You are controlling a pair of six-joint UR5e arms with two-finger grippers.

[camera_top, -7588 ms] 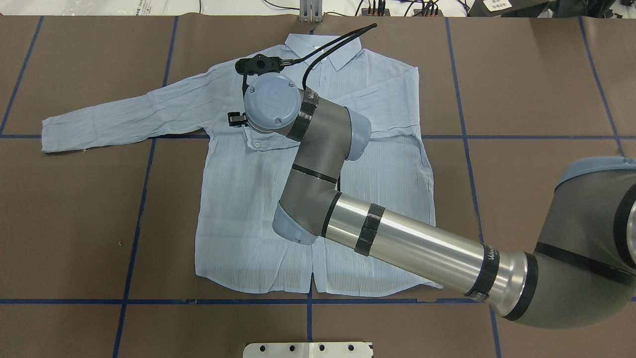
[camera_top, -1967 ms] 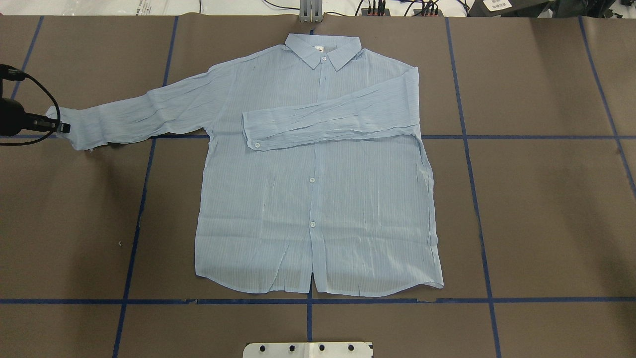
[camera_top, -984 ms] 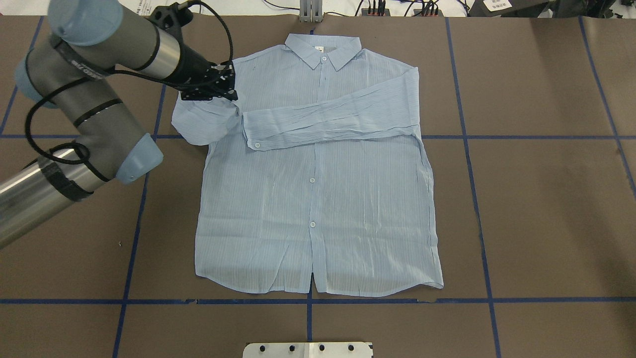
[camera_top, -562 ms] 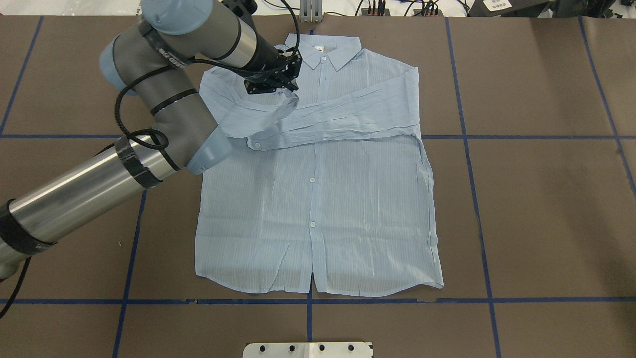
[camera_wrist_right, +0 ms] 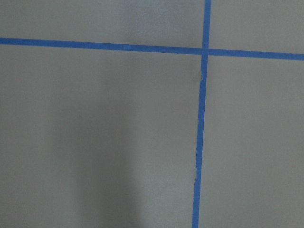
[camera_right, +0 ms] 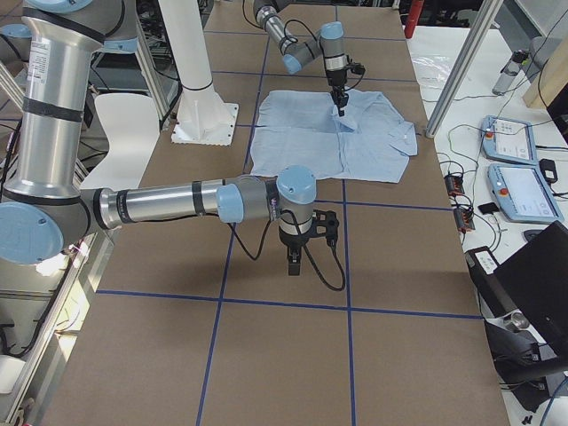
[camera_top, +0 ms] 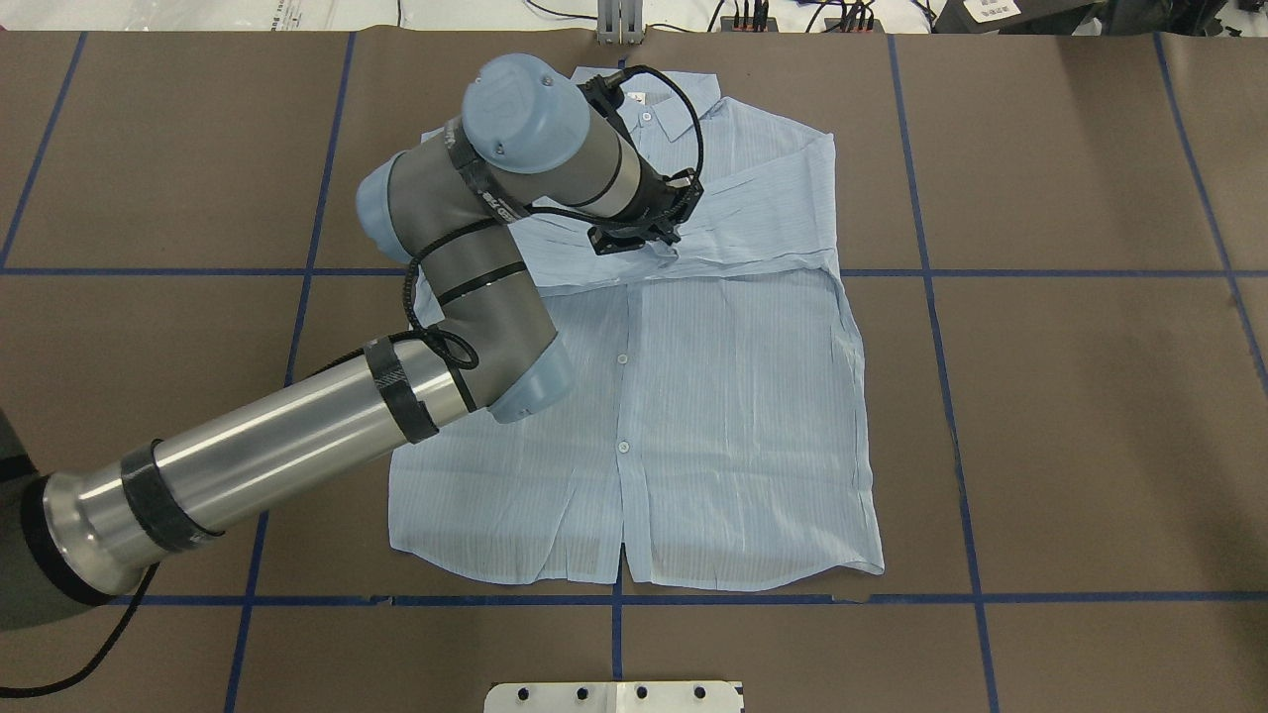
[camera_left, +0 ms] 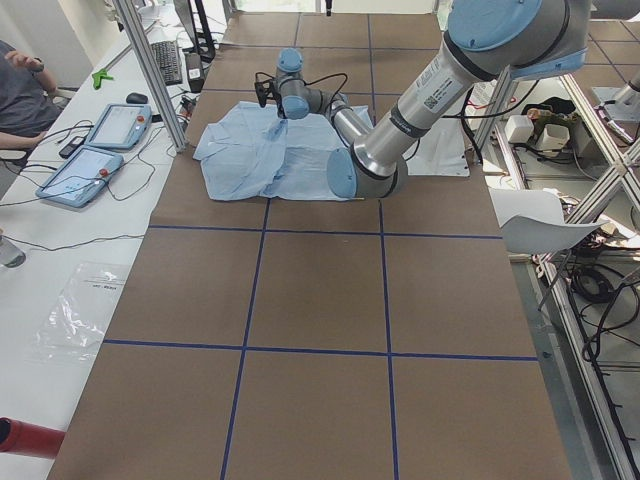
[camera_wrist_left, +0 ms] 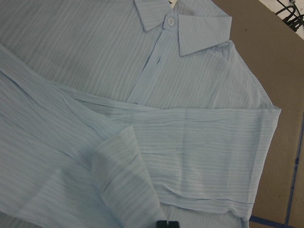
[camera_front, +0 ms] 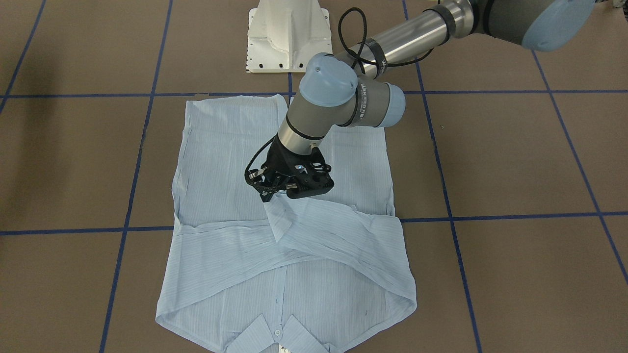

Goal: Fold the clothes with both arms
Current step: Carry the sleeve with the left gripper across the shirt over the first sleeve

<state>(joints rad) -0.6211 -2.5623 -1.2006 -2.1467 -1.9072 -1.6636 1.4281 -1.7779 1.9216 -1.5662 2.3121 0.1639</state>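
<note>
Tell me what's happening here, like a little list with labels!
shirt: light blue, lying flat on the table, buttons facing up
right sleeve: folded across the chest
left sleeve: crosses over the right sleeve, cuff lifted
left gripper: shut on the left sleeve's cuff, above the chest
right gripper: away from the shirt, over bare table; can't tell if it is open or shut
</note>
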